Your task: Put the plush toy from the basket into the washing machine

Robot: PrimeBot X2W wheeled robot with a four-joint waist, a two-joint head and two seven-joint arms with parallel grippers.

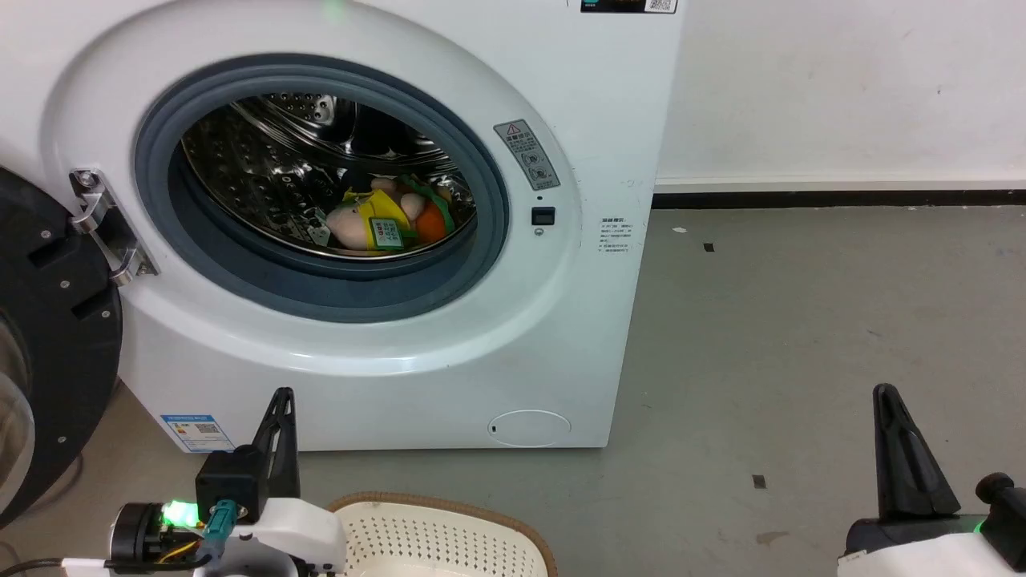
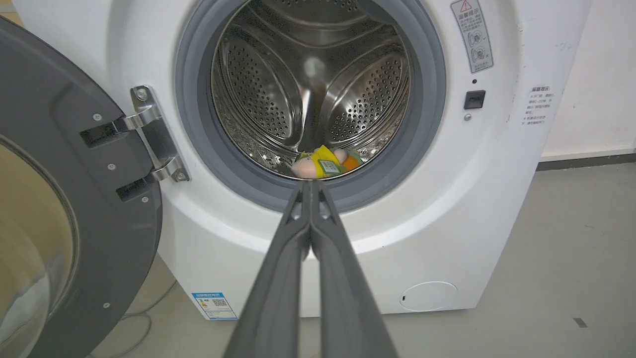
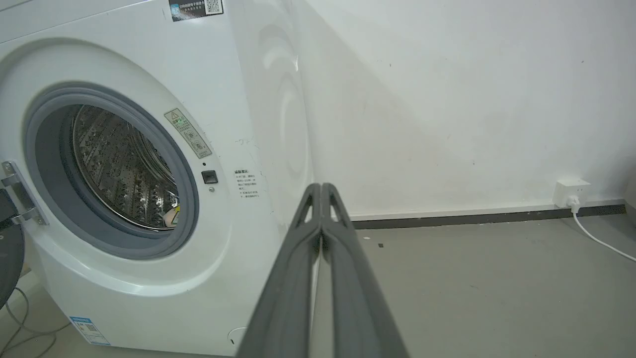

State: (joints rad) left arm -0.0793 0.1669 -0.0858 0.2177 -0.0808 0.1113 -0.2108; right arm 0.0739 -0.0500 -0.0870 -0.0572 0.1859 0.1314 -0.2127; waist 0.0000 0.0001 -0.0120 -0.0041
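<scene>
The large white front-loading washing machine [image 1: 609, 336] stands with its dark round door [image 1: 48, 320] swung open to the left. In front of it, the cream perforated plastic basket [image 1: 433, 537] with a brown woven-look rim sits just beside the left gripper [image 2: 310, 186], whose long dark fingers are pressed together on nothing. The right gripper [image 3: 321, 190] is likewise closed and empty. The small multicoloured plush toy [image 1: 385, 218] (orange, pink, yellow-green) lies low in the shiny steel drum [image 1: 240, 168].
</scene>
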